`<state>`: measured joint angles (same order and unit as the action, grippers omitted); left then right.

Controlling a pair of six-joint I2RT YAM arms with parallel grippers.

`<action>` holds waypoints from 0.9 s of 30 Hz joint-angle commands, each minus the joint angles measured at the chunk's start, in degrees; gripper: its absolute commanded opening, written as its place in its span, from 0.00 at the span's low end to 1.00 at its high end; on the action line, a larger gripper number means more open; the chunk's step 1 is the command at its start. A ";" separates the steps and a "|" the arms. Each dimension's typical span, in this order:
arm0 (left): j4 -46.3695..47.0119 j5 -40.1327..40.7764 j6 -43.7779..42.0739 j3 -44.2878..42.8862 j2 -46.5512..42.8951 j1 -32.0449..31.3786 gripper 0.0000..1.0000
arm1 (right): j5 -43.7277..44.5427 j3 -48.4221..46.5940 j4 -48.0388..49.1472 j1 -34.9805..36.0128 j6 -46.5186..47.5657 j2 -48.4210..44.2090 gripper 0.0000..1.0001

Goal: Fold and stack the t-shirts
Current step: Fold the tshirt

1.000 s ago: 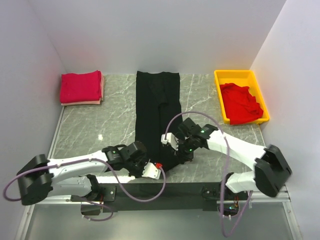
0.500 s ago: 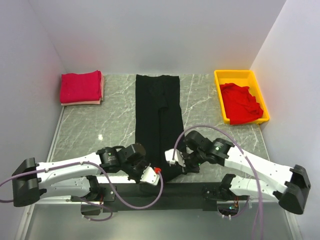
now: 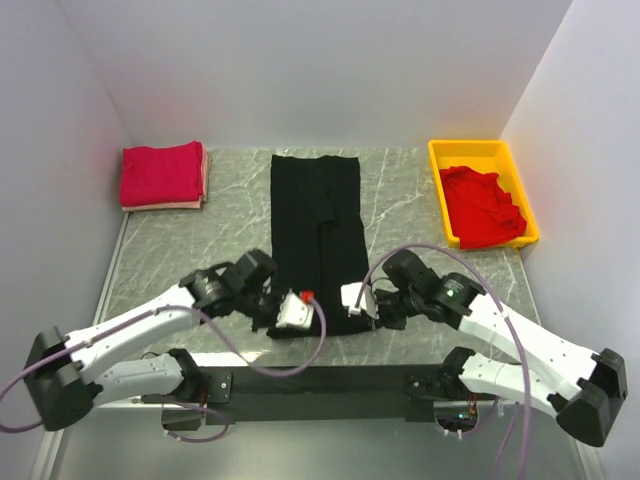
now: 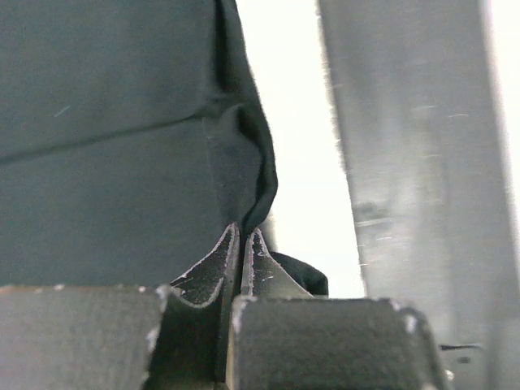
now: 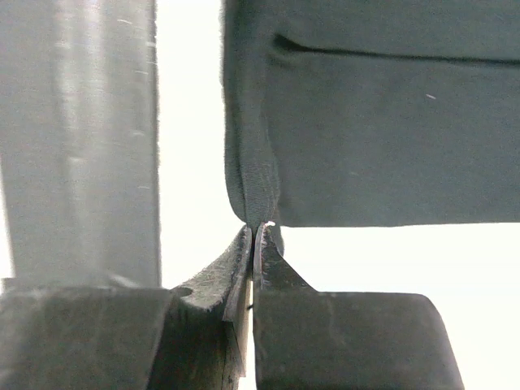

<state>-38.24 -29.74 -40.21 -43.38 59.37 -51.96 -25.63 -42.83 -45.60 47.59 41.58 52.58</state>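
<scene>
Grip check, left gripper point(image 4: 240, 236): pressed tight together on a bunched near-left corner of the black t-shirt point(image 3: 315, 210). Same for right gripper point(image 5: 253, 231) — pinched closed on the near-right corner, right at the hem edge. Black t-shirt laid out as a long narrow strip down the middle of the marble table point(image 3: 220, 240), far end near the back wall, near end held between both arms. Folded red t-shirts point(image 3: 160, 175) stacked at far left corner. Another red t-shirt point(image 3: 485, 208) crumpled inside yellow tray point(image 3: 470, 147) at far right — well apart from both grippers.
</scene>
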 commanded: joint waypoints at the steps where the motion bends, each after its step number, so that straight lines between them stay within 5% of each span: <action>1: 0.35 -1.38 -7.86 -4.78 4.51 5.28 0.01 | 0.14 -3.31 4.12 -4.08 6.83 4.10 0.00; 16: 13.18 -3.22 -21.04 -17.17 26.66 22.77 0.01 | -6.09 -22.99 8.52 -23.23 27.05 33.80 0.00; 27: 15.56 -4.19 -24.65 -34.83 46.70 29.37 0.01 | -7.77 -45.31 4.56 -29.49 31.10 55.60 0.00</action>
<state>-24.16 -31.81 -62.24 -73.67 103.81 -23.70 -31.90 -83.09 -39.66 19.22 70.22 105.67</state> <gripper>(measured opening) 0.025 0.011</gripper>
